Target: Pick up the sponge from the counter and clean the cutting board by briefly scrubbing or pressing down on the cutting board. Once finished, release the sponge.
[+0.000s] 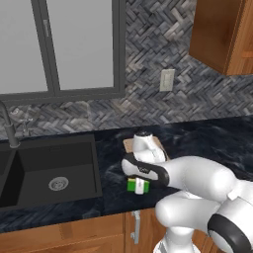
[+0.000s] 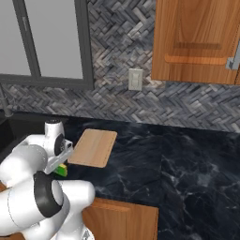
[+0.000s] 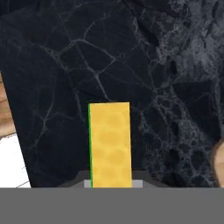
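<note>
- Your tool [image 3: 110, 183] is clamped on the sponge [image 3: 110, 144]: yellow face to the hand camera, green edge at its 9 o'clock side.
- Left base view puts the sponge [image 1: 138, 185] on the black table [image 1: 197, 141], at 6 o'clock of the cutting board [image 2: 93, 147], near the table's front edge.
- Sink [image 1: 49, 168] sits at the sponge's 9 o'clock.

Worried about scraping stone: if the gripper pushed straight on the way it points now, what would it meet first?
Probably the counter: the gripper, shut on the sponge, points at bare black stone; the gap is hard to judge.
</note>
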Controlling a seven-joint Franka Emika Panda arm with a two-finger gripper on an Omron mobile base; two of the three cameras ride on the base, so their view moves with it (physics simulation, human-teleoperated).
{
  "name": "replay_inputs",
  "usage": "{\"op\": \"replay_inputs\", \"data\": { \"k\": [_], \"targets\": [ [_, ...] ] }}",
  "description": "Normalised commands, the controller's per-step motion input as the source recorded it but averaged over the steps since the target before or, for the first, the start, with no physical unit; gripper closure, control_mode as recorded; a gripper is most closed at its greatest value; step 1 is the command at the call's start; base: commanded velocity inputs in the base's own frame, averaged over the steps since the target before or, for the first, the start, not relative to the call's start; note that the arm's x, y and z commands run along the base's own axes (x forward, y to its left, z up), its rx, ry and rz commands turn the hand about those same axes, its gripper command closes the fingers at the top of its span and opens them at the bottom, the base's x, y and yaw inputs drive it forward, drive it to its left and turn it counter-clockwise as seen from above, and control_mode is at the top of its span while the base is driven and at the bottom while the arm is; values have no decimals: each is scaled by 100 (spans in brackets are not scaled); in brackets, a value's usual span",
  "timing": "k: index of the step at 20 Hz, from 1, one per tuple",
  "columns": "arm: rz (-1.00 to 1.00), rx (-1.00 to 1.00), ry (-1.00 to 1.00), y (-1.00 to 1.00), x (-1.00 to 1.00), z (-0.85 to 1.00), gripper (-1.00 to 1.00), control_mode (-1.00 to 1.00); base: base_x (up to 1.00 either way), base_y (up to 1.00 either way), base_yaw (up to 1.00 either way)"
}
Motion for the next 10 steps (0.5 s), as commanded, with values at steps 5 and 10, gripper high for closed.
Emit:
{"op": "replay_inputs", "data": {
  "k": [5, 10],
  "targets": [
    [0, 0, 20, 39, -30, 0, 100, -100, 0, 0, 0],
    [0, 0, 1, 22, -7, -2, -100, -100, 0, 0, 0]
  ]
}}
